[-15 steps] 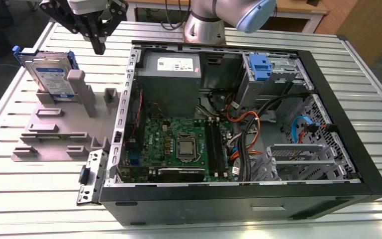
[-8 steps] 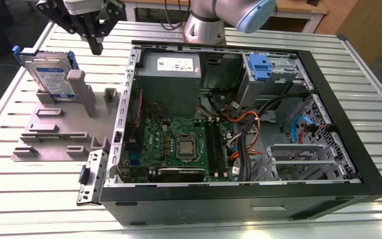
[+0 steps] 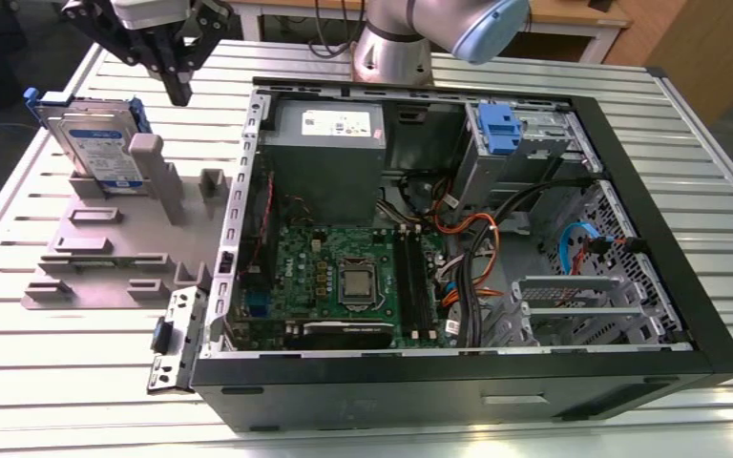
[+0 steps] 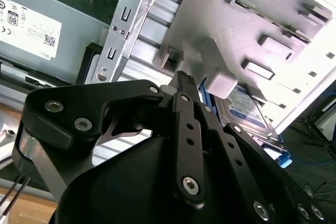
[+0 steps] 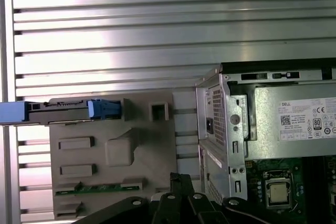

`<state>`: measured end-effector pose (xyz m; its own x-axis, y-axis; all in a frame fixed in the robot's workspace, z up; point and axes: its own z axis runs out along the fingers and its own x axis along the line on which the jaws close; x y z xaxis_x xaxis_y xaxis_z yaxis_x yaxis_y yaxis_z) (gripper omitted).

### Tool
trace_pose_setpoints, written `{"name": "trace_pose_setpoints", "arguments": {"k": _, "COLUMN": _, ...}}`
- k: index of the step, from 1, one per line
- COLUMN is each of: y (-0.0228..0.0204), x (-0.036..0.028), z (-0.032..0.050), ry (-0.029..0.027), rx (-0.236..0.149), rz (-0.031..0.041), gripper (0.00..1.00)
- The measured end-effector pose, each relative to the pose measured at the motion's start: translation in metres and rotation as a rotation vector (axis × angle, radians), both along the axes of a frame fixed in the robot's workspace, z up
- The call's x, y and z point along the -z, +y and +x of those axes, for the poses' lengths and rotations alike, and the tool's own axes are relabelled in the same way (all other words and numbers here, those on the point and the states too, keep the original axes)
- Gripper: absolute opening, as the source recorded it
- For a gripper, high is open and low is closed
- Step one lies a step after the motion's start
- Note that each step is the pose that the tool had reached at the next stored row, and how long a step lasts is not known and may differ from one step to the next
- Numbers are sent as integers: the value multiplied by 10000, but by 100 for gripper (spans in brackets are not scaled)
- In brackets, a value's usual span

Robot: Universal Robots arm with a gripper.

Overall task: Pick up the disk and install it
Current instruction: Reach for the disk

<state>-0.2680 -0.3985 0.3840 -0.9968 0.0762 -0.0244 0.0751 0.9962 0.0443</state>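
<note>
Hidden or cut off: the black two-finger gripper (image 3: 178, 91) is cropped by the upper edge of the exterior view, so its mount is not seen. Its fingers are drawn together to a single tip with nothing between them, as is also seen in both wrist views (image 4: 182, 77) (image 5: 181, 178).

The flat silver disk in its blue plastic carrier (image 3: 93, 143) stands upright on edge in the grey plastic fixture plate (image 3: 99, 258), outside the open black computer case (image 3: 653, 181), on the exterior view's left of it. Its lower part is masked by a grey fixture post. The gripper hangs above it and towards the exterior view's right, apart from it.

In the second wrist view the disk (image 4: 247, 111) is partly covered by the gripper linkage. In the first wrist view it is seen edge-on (image 5: 65, 107).

Labels: a white-and-blue label is noted on the disk and a white sticker on the grey power supply box (image 3: 328, 143) – the print is not transcribed.

Surface: a slatted aluminium table (image 3: 61, 382). Wooden furniture is seen behind, cut off.
</note>
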Motion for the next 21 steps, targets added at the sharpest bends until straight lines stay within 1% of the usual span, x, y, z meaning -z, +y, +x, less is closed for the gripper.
{"name": "trace_pose_setpoints", "arguments": {"k": 21, "y": 0, "x": 26, "z": -196, "ry": 0, "rx": 0, "rz": 0, "gripper": 11}}
